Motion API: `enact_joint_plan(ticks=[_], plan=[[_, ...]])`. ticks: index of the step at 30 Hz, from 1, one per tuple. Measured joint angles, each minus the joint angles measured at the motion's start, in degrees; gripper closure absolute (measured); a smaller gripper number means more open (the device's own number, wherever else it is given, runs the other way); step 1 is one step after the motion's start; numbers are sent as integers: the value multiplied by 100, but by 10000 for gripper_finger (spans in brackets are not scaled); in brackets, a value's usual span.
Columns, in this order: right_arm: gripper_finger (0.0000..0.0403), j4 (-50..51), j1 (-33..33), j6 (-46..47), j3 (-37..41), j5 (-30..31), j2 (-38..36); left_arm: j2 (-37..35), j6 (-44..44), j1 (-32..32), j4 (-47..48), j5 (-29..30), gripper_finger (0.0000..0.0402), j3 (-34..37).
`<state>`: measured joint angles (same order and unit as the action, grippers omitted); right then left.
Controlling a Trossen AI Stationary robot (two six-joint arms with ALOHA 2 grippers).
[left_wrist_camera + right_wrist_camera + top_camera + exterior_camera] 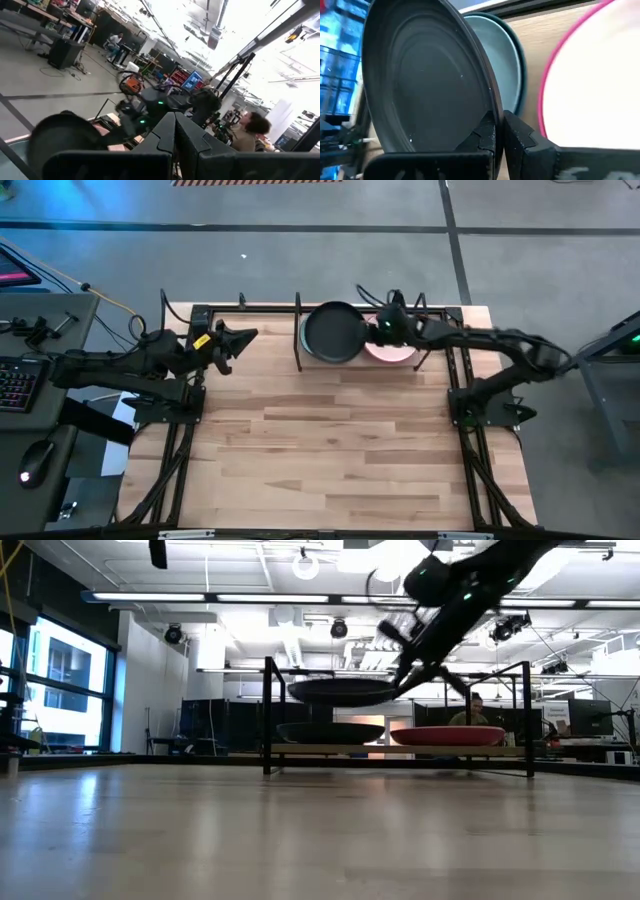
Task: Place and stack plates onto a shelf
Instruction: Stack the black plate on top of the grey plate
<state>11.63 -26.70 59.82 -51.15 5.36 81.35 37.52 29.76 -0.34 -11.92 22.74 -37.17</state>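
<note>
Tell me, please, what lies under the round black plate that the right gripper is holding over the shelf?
Under the round black plate held by the right gripper, a pale sage green plate rests on a dark teal plate on the light-wood shelf; most of both is covered.

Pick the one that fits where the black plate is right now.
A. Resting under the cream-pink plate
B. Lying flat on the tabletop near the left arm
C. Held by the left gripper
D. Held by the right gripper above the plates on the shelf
D: the right gripper grips the black plate by its rim, and in the low view it hangs clear above the plates lying on the shelf.
</note>
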Motion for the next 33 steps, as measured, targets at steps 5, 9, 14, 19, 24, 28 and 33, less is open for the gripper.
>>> enact_joint_plan(ticks=[5,9,14,19,24,28,33], plan=[[403,-1,-262,-206,-637,-353,767,-42,17,0,-8,-2,401,0],[403,181,-271,-213,-982,-272,1064,-85,20,-2,-2,-39,402,0],[403,538,-269,-331,-1095,-133,1125,-155,157,-5,-5,-122,402,0],[403,665,-269,-333,-1095,-135,1123,-157,157,-4,-2,-120,402,0],[383,641,-269,-356,-1095,-280,1122,-157,157,-4,-2,-120,402,0],[328,731,-269,-475,-1095,-299,1119,-157,157,-4,-2,-120,402,0],[255,682,-269,-763,-1096,-509,1056,-157,157,-4,-2,-120,401,0]])
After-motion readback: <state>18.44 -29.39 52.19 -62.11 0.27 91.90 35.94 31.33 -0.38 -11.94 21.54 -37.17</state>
